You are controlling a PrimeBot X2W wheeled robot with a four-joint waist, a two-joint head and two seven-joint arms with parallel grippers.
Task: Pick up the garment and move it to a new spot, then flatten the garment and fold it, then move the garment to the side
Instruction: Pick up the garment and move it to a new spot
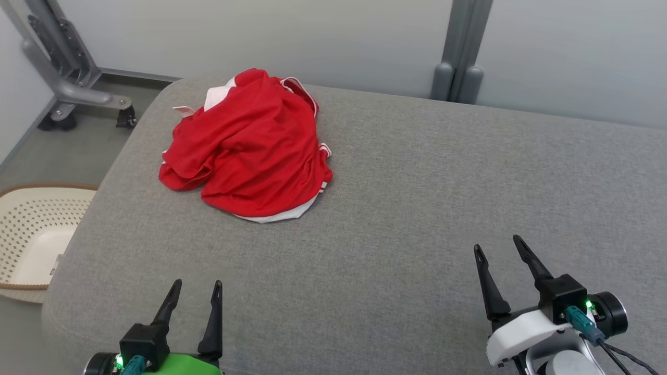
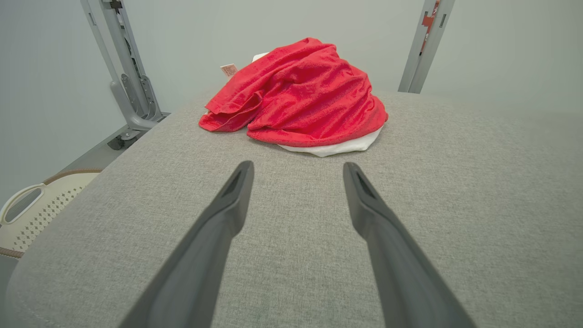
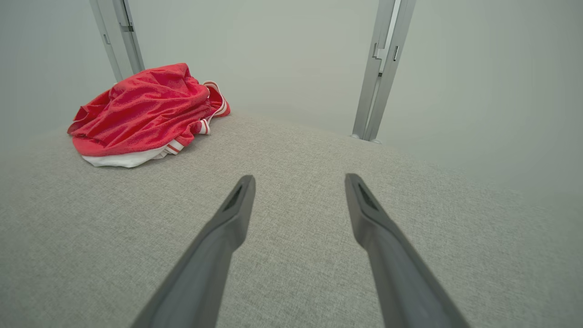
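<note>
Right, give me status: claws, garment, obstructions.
Left claw open, empty. Right claw open, empty. Red garment crumpled, untouched, far left of grey surface. Nothing between claws and garment.

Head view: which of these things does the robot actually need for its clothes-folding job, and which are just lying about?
For the job: the crumpled red garment; the grey padded surface it lies on; the left gripper and right gripper, fingers spread apart.
Just lying about: the cream perforated basket on the floor; the wheeled metal stand; the grey post behind.
</note>
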